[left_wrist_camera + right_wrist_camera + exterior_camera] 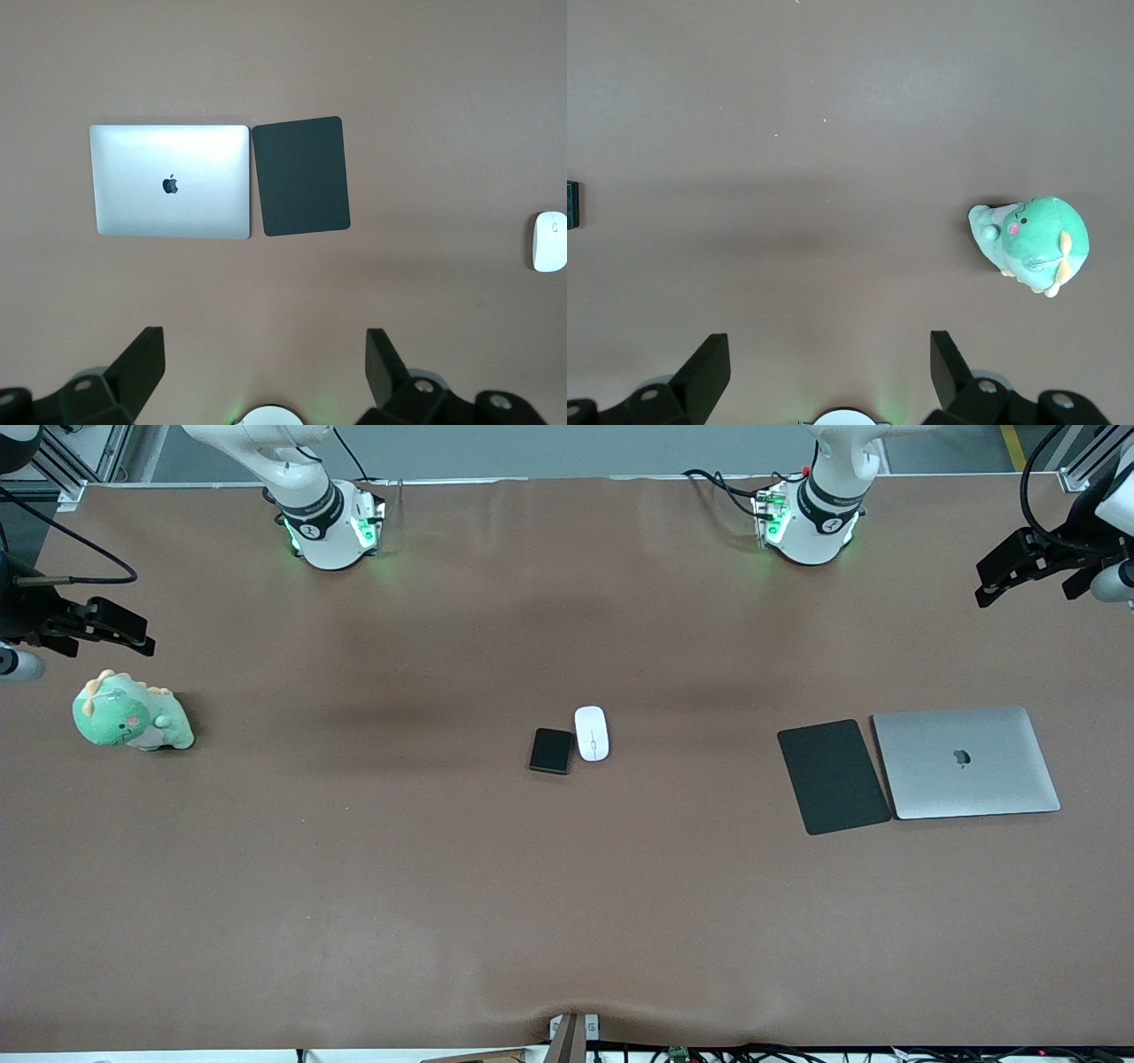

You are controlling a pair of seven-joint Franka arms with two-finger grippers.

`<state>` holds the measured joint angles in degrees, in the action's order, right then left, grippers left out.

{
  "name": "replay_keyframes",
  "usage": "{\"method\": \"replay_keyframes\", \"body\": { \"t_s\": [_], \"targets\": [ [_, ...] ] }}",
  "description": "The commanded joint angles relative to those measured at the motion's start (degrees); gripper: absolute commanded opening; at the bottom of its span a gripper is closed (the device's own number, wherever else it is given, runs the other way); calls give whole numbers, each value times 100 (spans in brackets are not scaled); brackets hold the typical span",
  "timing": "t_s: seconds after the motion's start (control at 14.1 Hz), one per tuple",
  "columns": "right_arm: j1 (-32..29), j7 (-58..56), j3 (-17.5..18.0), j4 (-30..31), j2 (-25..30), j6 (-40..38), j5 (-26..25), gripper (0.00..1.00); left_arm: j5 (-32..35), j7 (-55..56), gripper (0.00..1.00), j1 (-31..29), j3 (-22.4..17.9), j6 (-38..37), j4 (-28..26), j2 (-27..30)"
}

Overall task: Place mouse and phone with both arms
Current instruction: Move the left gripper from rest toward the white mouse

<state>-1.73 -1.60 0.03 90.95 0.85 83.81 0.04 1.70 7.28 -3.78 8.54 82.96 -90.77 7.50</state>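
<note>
The white mouse and the black phone lie side by side on the brown table's middle, almost touching, the phone toward the right arm's end. My left gripper is open and empty, held high over the left arm's end of the table. Its wrist view shows the mouse at the edge. My right gripper is open and empty, held high over the right arm's end. Its wrist view shows only a sliver of the phone.
A thin black mouse pad lies beside a closed silver laptop toward the left arm's end; both show in the left wrist view. A green plush dinosaur sits toward the right arm's end.
</note>
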Motion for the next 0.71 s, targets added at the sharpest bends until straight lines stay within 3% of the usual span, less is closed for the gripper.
{"method": "replay_keyframes", "body": {
  "t_s": [0.0, 0.21, 0.36, 0.64],
  "targets": [
    [-73, 72, 58, -69, 12, -40, 5, 100, 50, -24, 100, -26, 17, 10, 59, -11],
    [-81, 72, 58, -69, 12, -40, 5, 100, 85, 19, 100, 27, 25, 19, 129, -247],
    [-73, 72, 58, -69, 12, -40, 5, 100, 85, -16, 100, 53, 34, 19, 506, -695],
    [-81, 72, 58, -69, 3, -40, 5, 100, 94, 185, 100, 255, 622, 71, 481, -1152]
  ]
}}
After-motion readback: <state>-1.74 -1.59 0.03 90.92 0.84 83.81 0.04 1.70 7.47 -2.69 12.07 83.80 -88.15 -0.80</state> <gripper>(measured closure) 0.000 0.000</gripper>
